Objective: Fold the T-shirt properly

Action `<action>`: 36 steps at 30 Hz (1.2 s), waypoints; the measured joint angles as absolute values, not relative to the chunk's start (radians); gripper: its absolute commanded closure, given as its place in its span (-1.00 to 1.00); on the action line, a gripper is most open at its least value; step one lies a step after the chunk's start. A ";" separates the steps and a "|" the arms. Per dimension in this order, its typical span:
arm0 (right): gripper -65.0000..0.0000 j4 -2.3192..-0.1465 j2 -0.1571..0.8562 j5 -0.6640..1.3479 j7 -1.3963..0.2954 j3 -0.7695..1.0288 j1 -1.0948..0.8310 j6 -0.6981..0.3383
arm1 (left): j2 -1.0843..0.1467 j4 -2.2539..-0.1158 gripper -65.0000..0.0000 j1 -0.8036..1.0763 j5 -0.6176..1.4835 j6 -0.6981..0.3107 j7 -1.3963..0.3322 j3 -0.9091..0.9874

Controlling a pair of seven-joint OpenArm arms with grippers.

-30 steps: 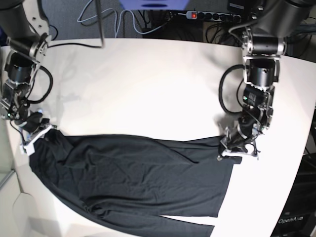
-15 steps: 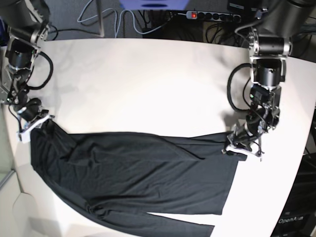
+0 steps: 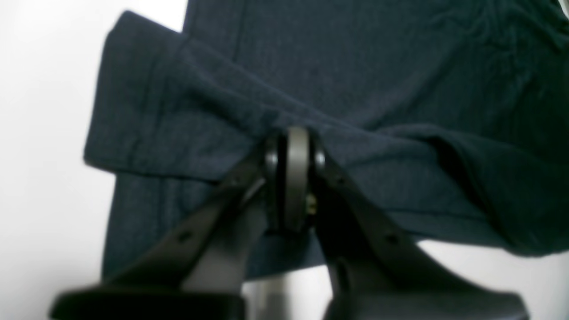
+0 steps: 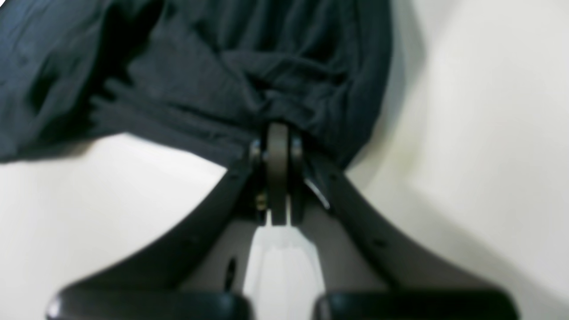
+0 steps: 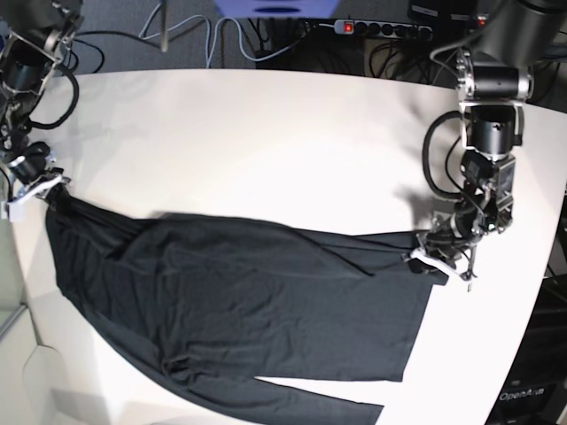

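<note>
The black long-sleeved T-shirt (image 5: 239, 301) lies spread across the near half of the white table (image 5: 266, 142), stretched taut between both arms. My left gripper (image 5: 440, 258), at the base view's right, is shut on the shirt's right corner; the left wrist view shows its fingertips (image 3: 293, 146) pinching a fold of the fabric (image 3: 355, 80). My right gripper (image 5: 40, 189), at the far left edge, is shut on the shirt's left corner; the right wrist view shows its fingertips (image 4: 278, 142) clamping bunched cloth (image 4: 222, 66). One sleeve (image 5: 301, 398) trails along the near edge.
Cables and a power strip (image 5: 381, 27) lie behind the table's far edge. The table's left edge runs just beside my right gripper. A dark unit (image 5: 536, 390) stands beyond the table's right edge.
Both grippers have moved outward and toward the far side, pulling the shirt wider and tauter. The left corner has slid up along the table's left edge.
</note>
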State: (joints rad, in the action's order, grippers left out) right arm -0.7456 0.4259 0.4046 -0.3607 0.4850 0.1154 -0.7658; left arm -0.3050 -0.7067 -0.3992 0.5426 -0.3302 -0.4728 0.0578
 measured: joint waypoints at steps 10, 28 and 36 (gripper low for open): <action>0.99 -0.868 0.426 0.331 -0.411 0.479 0.092 -0.756 | -0.311 -0.707 0.92 -0.399 0.538 -0.332 -0.472 0.056; 0.98 -1.177 0.429 0.241 -0.703 0.490 0.083 -0.704 | -0.316 -0.706 0.92 -0.398 0.534 -0.346 -0.476 0.056; 0.96 -1.259 0.379 0.243 -0.817 0.621 0.066 -0.703 | -0.316 -0.706 0.92 -0.397 0.535 -0.345 -0.472 0.056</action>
State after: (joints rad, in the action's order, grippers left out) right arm -1.2591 0.3790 0.2428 -0.8173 0.6212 0.0658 -0.7029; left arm -0.3161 -0.7055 -0.3969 0.5346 -0.3450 -0.4721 0.0559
